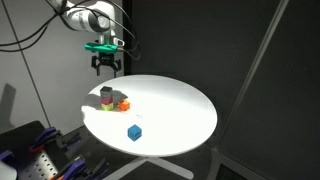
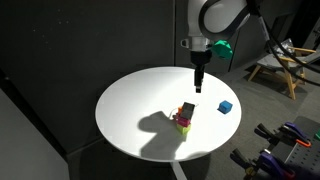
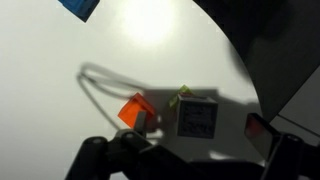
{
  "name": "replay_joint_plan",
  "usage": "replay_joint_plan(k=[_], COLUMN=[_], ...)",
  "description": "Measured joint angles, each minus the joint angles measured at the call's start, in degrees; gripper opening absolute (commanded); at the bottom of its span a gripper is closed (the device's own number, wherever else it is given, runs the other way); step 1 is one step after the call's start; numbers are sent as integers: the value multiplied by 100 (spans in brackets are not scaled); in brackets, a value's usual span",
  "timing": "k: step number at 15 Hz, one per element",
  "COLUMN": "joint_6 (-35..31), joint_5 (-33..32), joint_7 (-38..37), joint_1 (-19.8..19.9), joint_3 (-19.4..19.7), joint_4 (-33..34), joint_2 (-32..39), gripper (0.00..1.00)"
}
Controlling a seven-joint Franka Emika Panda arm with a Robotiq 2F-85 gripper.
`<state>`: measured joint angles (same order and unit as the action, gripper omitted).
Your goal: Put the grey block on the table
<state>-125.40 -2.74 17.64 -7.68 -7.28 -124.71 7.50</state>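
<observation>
The grey block [image 1: 106, 93] sits on top of a small cluster of coloured cubes near the edge of the round white table [image 1: 180, 110]. In the wrist view its grey top face [image 3: 196, 118] lies over a green cube [image 3: 183, 96], beside an orange cube [image 3: 135, 110]. The cluster also shows in an exterior view [image 2: 185, 117]. My gripper [image 1: 105, 64] hangs open and empty in the air above the cluster, apart from it. It points straight down [image 2: 199, 86]. Its two fingers frame the lower edge of the wrist view [image 3: 190, 152].
A blue cube [image 1: 134, 132] lies alone on the table, apart from the cluster [image 2: 225, 107], and shows at the top of the wrist view [image 3: 78, 6]. A dark red shape [image 3: 258, 127] lies right of the grey block. Dark grey panels stand on one side of the table.
</observation>
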Motion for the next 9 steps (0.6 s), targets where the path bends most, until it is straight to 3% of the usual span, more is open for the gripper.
replay_joint_plan(k=[4,9], joint_6=[-94,-598], joint_5=[-431,-343], joint_7=[25,20], joint_1=[-63,-56], joint_3=[-56,-61], joint_4=[26,-16], joint_2=[54,59], gripper=[100,100])
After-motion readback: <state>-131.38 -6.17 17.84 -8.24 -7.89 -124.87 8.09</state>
